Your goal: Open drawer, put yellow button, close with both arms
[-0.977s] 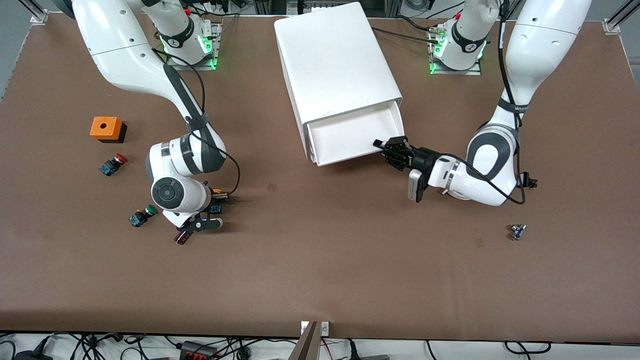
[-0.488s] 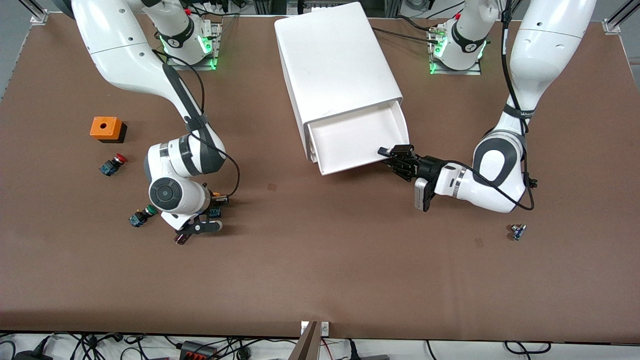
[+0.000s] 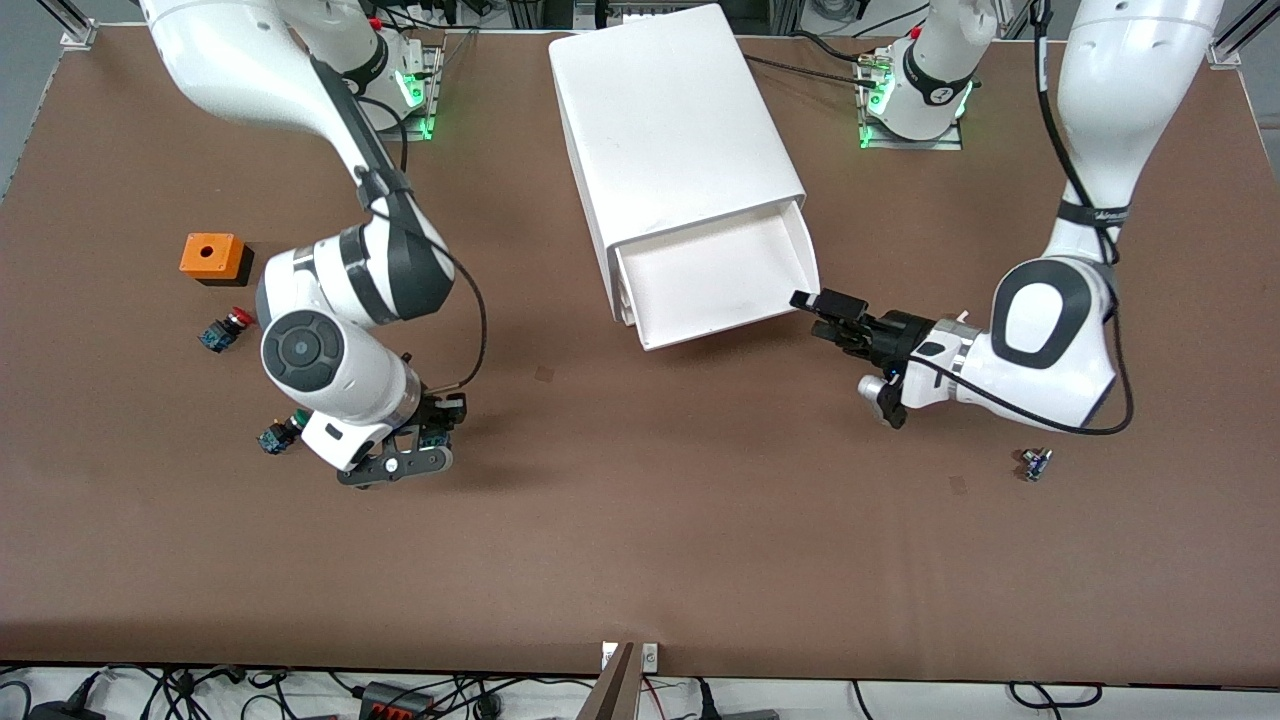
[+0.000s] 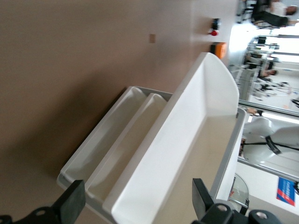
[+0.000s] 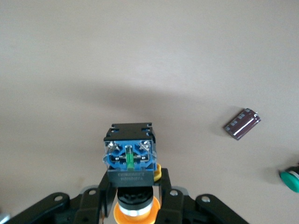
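While the right gripper [image 5: 133, 205] is clamped on the yellow button [image 5: 130, 175], we see that button lifted off the brown table [image 3: 640, 540], orange cap between the fingers, blue-black body pointing away from the wrist. In the front view this gripper [image 3: 425, 440] sits in the lower left of the frame. A dark cylinder [image 5: 241, 123] lies on the table in the right wrist view, and a green-capped button [image 3: 280, 432] lies beside the arm. Higher up the frame we note a red-capped button [image 3: 225, 328] and an orange box [image 3: 212, 256].

The left gripper [image 3: 822, 312], fingers apart, holds nothing, just beside the corner of the drawer [image 3: 715, 280]. The drawer is pulled out of the white cabinet [image 3: 670, 130], upper centre.
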You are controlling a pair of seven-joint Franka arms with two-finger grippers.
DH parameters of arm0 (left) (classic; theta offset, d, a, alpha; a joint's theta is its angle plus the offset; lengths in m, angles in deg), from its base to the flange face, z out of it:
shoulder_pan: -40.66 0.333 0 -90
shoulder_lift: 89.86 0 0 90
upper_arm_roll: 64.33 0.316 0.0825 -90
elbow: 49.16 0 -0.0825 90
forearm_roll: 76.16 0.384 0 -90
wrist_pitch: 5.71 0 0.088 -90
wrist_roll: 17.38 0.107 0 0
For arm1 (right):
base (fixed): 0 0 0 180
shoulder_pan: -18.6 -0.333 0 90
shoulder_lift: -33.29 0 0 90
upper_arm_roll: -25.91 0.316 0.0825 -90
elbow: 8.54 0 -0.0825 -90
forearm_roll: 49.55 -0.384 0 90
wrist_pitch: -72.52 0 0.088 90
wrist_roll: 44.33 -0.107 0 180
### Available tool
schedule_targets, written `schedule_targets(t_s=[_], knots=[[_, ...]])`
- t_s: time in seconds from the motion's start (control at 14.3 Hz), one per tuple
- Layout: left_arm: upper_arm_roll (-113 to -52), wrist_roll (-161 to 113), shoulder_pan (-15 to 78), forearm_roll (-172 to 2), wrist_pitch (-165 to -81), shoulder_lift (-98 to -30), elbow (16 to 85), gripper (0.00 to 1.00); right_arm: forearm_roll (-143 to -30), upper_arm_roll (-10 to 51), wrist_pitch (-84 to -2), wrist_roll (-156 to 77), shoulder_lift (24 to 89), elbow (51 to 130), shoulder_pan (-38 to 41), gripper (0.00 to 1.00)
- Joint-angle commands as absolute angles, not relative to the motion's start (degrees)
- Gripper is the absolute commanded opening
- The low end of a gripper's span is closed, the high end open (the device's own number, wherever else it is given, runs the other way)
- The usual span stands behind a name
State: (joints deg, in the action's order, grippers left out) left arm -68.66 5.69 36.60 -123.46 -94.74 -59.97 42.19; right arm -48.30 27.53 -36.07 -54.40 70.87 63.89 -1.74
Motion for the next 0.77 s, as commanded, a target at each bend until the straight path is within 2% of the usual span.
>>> schedule_targets(t_s=[0.0, 0.14, 0.49, 0.7], knots=[[-69.2, -6.7, 36.1, -114.2, -94.0, -61.4, 38.0, 1.00, -48.8, 29.6, -26.9, -53.9, 71.7, 54.4, -3.1, 0.00], [-69.9, -15.4, 35.1, -102.2, -94.3, -62.3, 34.8, 1.00, -48.8, 30.7, -23.9, -54.3, 71.6, 52.5, -4.7, 0.00], [-70.1, -22.7, 33.9, -78.2, -94.0, -62.6, 30.1, 1.00, -48.6, 30.5, -23.6, -58.2, 68.1, 51.6, -13.6, 0.00], [-70.0, -22.6, 33.9, -71.4, -94.3, -61.9, 25.1, 1.00, -48.6, 30.5, -21.9, -61.4, 67.8, 49.1, -18.3, 0.00]])
